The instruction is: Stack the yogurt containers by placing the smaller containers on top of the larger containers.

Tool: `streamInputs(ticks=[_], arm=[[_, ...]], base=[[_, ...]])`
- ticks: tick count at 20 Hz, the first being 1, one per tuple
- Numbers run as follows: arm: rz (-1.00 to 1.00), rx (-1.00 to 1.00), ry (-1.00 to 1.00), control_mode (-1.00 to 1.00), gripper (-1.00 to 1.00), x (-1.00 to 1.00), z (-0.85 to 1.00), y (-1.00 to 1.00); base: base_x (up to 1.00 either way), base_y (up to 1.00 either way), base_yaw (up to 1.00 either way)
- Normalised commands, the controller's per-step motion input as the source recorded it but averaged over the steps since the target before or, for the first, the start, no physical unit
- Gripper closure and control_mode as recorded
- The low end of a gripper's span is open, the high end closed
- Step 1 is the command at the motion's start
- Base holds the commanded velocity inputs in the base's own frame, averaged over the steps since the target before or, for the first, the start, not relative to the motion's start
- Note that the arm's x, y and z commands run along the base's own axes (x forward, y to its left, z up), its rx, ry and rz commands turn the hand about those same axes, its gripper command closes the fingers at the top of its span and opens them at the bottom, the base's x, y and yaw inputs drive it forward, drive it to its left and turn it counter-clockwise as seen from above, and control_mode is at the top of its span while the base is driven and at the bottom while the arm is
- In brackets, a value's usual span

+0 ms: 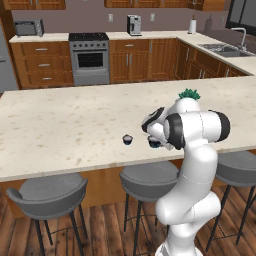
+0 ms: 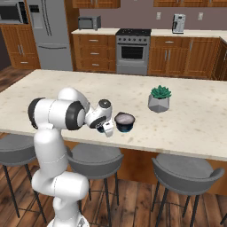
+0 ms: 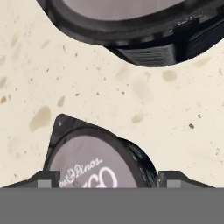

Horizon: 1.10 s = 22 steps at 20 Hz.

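Note:
Three yogurt containers stand near the counter's front edge. The tiniest dark cup (image 1: 128, 139) stands alone to the left. My gripper (image 2: 106, 129) hangs low over the mid-sized cup (image 3: 94, 164), whose pale printed lid shows in the hand view. The fingertips (image 3: 48, 179) stand open, close on either side of that cup, and it rests on the counter. I cannot tell if they touch it. The widest cup (image 2: 124, 122), dark with a bluish lower edge and a pale top, sits just beyond, a short gap away (image 3: 131, 30).
A green potted plant (image 2: 159, 98) in a grey pot stands further back on the speckled island counter (image 2: 186, 128). Grey bar stools (image 1: 47, 192) line the near edge below. Cabinets, stove and sink lie far behind.

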Motion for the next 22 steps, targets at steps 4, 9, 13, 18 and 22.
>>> streamInputs(ticks=[4, 9, 13, 18, 22], arm=[[-0.01, 0.02, 0.00, -1.00, 1.00, 0.00, -0.03, -0.07], [-0.01, 0.06, 0.00, -1.00, 1.00, 0.00, 0.01, -0.11], [-0.04, 0.16, -0.06, -1.00, 1.00, -0.10, 0.43, -0.21], [-0.06, 0.15, -0.04, -1.00, 1.00, -0.21, 0.57, -0.17], [-0.07, 0.07, -0.03, -1.00, 1.00, -0.25, 0.44, 0.00]], base=[[0.00, 0.00, 0.00], [0.00, 0.00, 0.00], [0.00, 0.00, 0.00], [0.00, 0.00, 0.00], [0.00, 0.00, 0.00]])
